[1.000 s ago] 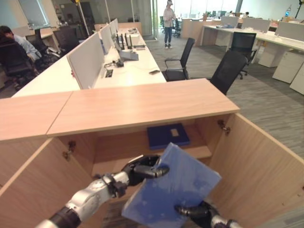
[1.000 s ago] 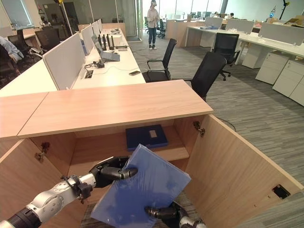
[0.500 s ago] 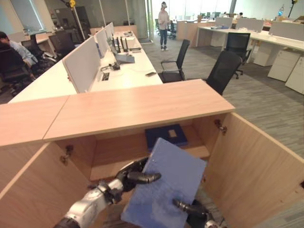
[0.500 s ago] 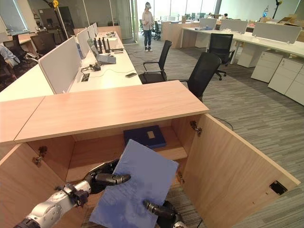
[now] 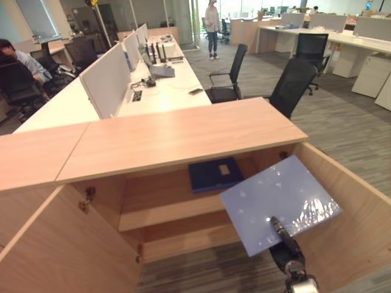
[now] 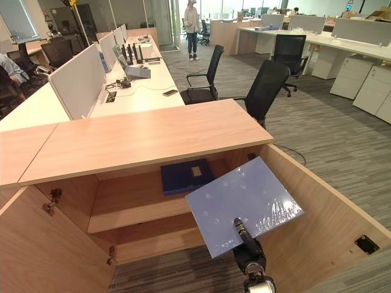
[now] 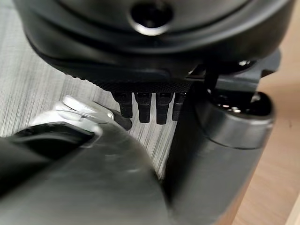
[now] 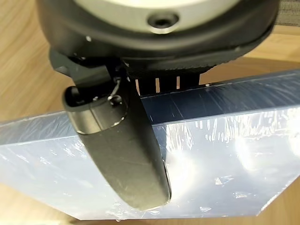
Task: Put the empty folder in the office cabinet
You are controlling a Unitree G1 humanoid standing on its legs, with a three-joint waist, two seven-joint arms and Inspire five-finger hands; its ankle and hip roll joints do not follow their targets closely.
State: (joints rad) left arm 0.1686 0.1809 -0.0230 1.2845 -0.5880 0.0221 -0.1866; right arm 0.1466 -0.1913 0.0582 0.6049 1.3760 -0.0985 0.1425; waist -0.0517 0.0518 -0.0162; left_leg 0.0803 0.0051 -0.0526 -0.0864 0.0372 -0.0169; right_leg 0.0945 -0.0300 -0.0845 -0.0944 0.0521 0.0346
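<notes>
The right hand (image 6: 247, 251) pinches the pale blue folder (image 6: 244, 203) by its near edge, thumb on top, in front of the open office cabinet (image 6: 140, 137); placing it on the shelf (image 6: 131, 204) beside the dark blue folder (image 6: 186, 176) remains

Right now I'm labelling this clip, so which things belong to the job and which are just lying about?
Job:
- light blue folder, pinched by the right hand
- open cabinet, with its shelf

Lying about:
- dark blue folder already on the shelf
- office chairs
- desks behind the cabinet
</notes>
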